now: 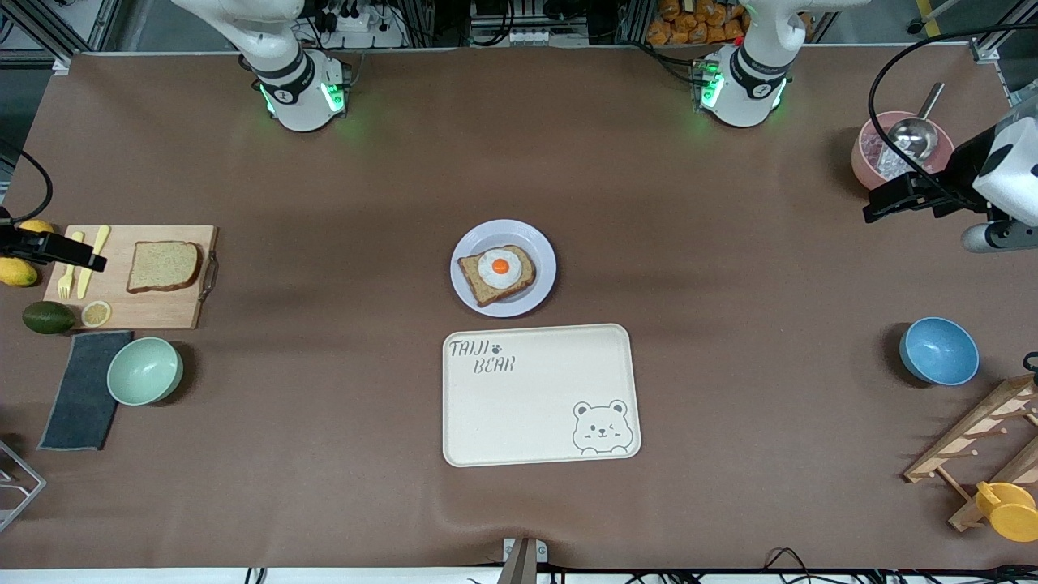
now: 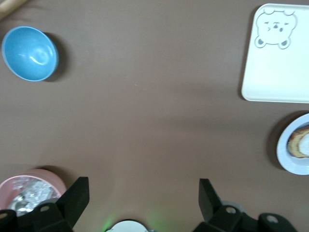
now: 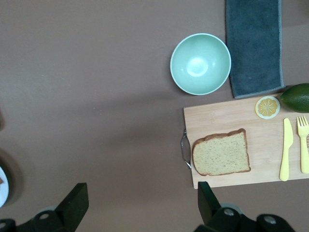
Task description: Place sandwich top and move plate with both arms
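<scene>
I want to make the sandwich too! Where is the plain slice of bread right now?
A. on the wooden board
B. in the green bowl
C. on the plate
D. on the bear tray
A: the sandwich top lies on the wooden cutting board, beside the yellow knife and fork.

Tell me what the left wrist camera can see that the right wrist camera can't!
Only the left wrist view shows the blue bowl, the pink bowl, the cream tray and the egg-topped bread. Only the right wrist view shows the plain bread slice on the wooden board, the green bowl, the grey cloth, the yellow knife, fork, lemon slice and avocado. Both show the plate edge, brown table and open black fingers.
</scene>
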Controlling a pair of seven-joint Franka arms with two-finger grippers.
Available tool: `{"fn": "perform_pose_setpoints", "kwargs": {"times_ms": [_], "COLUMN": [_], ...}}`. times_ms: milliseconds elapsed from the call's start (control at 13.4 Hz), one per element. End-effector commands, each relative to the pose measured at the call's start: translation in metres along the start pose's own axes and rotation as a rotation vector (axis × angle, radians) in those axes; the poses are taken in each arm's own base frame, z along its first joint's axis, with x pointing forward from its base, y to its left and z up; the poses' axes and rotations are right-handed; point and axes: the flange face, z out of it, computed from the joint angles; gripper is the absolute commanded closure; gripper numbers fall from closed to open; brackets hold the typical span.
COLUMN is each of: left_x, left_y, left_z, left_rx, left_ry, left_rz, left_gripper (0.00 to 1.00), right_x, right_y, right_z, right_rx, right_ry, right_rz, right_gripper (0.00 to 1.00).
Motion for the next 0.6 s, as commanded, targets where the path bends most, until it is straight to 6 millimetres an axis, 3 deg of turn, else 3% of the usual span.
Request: {"fn": "perform_pose_setpoints", "kwargs": {"times_ms": [0, 522], "left_x": [0.001, 0.013], "left_y": [-0.012, -0.007], "left_z": [0.009, 0.044], "left_rx": [-0.039, -0.071], "left_ry": [0.007, 0.012], "left_rz": [-0.013, -0.018], "left_gripper": [0.00, 0.00], "right_x": [0.006, 0.013], "right_y": [0.028, 0.121], "right_z": [0.014, 0.089], "right_rx": [0.025, 0.102], "right_ry": [-0.014, 0.013], "right_rz": [0.010, -0.030], "right_gripper": [0.00, 0.00]}}
